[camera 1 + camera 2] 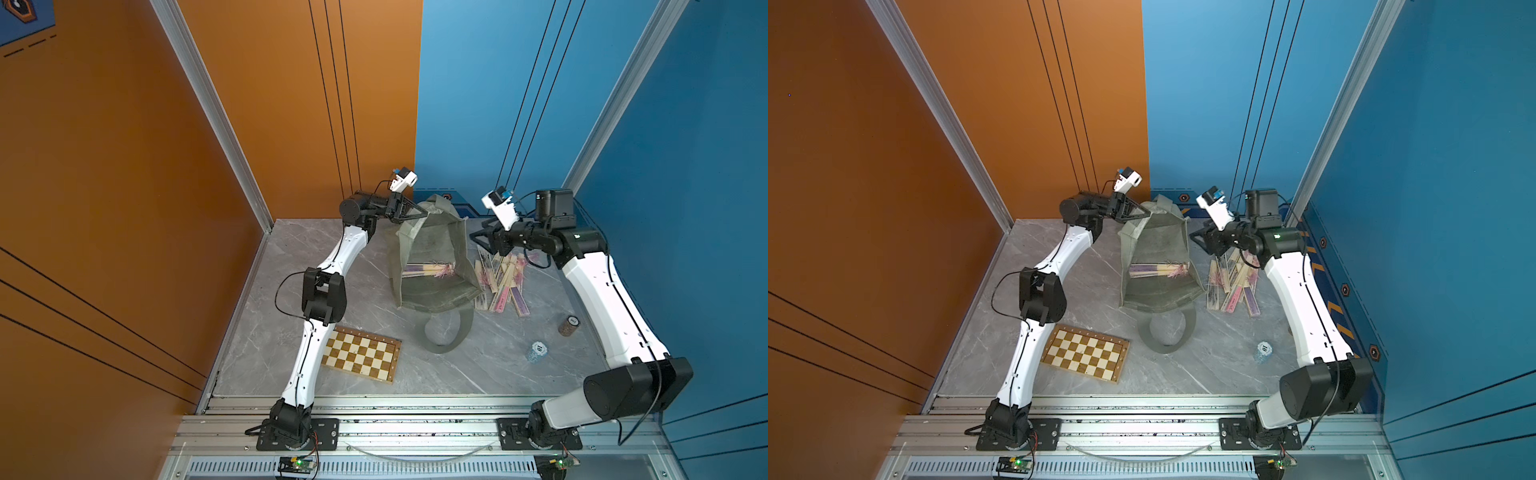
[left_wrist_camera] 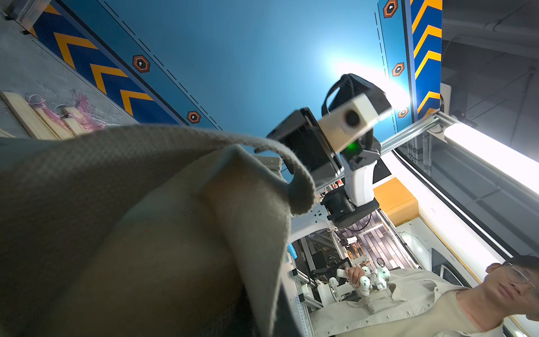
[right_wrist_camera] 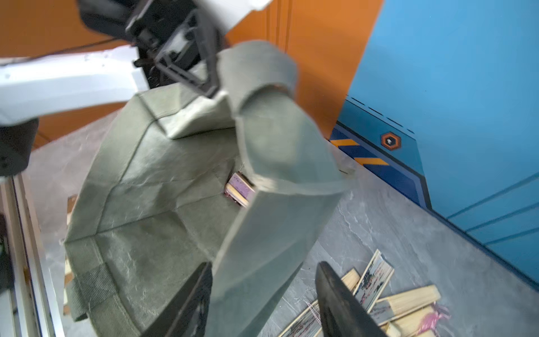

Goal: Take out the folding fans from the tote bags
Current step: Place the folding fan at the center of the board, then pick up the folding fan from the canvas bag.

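The olive tote bag (image 1: 432, 245) (image 1: 1158, 245) lies on the table with its mouth held up and open. My left gripper (image 1: 424, 214) (image 1: 1147, 214) is shut on the bag's upper rim, as the right wrist view also shows (image 3: 214, 90). In the left wrist view the fabric (image 2: 116, 204) covers the jaws. Folding fans (image 1: 428, 269) (image 3: 239, 189) with pink tassels lie inside the bag. Several more fans (image 1: 505, 282) (image 1: 1235, 284) (image 3: 402, 303) are piled on the table right of it. My right gripper (image 1: 473, 239) (image 3: 262, 265) is open, its fingers in the air just right of the bag.
A brown-and-cream chessboard (image 1: 359, 353) lies front left beside the left arm. The bag's strap loop (image 1: 446, 332) trails toward the front. A stack of chips (image 1: 536, 351) and a small brown cylinder (image 1: 569, 325) stand front right. Walls close in the back and both sides.
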Action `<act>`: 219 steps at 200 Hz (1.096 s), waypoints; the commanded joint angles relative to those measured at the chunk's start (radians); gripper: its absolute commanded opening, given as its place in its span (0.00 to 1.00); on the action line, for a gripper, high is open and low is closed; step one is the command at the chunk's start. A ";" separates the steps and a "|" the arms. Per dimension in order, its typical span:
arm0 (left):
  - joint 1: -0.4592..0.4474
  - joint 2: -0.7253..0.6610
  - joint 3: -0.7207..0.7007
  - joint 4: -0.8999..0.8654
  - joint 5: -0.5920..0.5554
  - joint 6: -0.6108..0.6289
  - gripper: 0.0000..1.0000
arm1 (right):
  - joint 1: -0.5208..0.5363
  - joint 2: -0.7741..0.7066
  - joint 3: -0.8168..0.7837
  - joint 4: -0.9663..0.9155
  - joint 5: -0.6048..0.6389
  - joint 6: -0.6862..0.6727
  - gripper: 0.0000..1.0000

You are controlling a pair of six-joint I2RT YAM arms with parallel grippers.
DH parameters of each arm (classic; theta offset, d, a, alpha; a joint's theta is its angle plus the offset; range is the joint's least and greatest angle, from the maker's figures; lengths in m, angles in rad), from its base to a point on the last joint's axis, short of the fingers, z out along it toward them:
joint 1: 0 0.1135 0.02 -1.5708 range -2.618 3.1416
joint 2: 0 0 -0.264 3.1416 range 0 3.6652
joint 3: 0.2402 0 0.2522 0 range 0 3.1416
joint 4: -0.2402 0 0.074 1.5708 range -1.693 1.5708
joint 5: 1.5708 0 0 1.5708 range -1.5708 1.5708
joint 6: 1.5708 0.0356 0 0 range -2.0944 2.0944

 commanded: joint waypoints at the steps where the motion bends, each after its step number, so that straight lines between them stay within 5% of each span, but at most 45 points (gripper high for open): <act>1: -0.008 -0.006 0.006 0.041 0.076 -0.361 0.00 | 0.111 -0.026 -0.017 -0.081 0.177 -0.226 0.60; 38: -0.010 -0.011 -0.003 0.041 0.076 -0.361 0.00 | 0.222 -0.063 -0.056 -0.049 0.301 -0.307 0.61; 117: -0.020 -0.011 -0.014 0.042 0.076 -0.361 0.00 | 0.334 -0.012 -0.145 -0.006 0.287 -0.342 0.65; 219: -0.015 -0.010 -0.011 0.042 0.071 -0.360 0.00 | 0.285 0.241 -0.212 0.286 0.444 -0.364 0.67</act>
